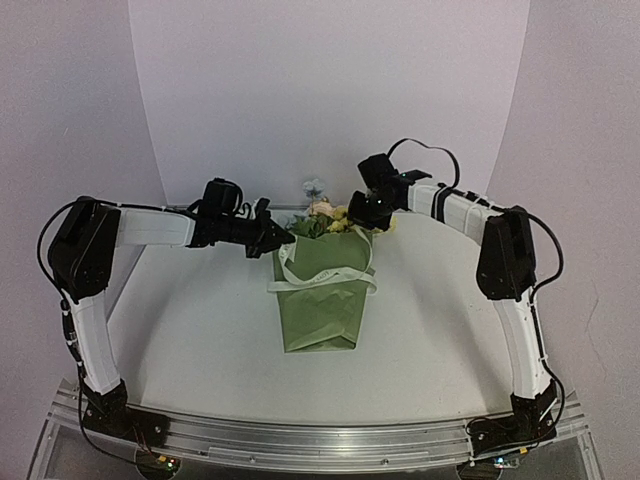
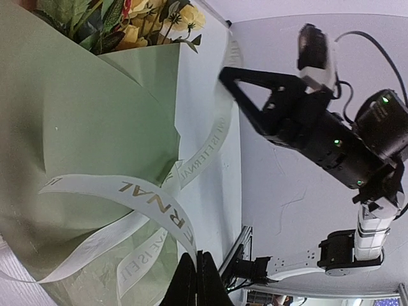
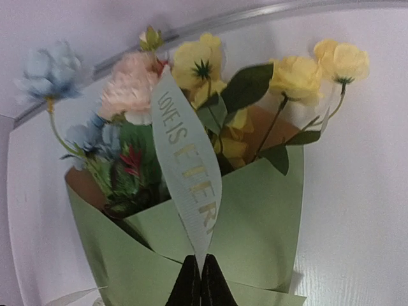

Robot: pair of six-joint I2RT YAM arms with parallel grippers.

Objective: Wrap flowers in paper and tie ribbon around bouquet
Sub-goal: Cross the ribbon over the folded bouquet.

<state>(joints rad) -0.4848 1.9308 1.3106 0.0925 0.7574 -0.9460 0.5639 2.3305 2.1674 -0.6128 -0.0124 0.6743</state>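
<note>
On the white table (image 1: 440,330), well out from my two bases, lies the bouquet (image 1: 322,305), its closed end toward me and its open end pointing away. It sits between my two arms, roughly midway across the tabletop.

Olive-green and creased, the paper (image 2: 83,134) is folded round the stems as a broad cone, one flap lapping over the other at the front. Out of its open top come the flowers (image 3: 204,60): several pale yellow blooms, one pink and some grey-blue, with dark green leaves among them. The lower stems are hidden inside the wrap.

Cream with gold lettering, of which I can read LOVE IS ETER on one stretch, the ribbon (image 3: 186,172) loops loosely across the front of the paper about halfway down. It rises on both sides toward the blooms, slack in the middle.

My left pincer (image 1: 284,240) hangs at the upper left corner of the wrap, clenched on one length of the ribbon, which arches over and down into the closed tips in my left wrist view. My right pincer (image 1: 366,218) sits at the upper right, just beside the yellow blooms. It is likewise clamped on the ribbon, and the strip climbs from between its pressed-together fingers in front of the pink bloom.
</note>
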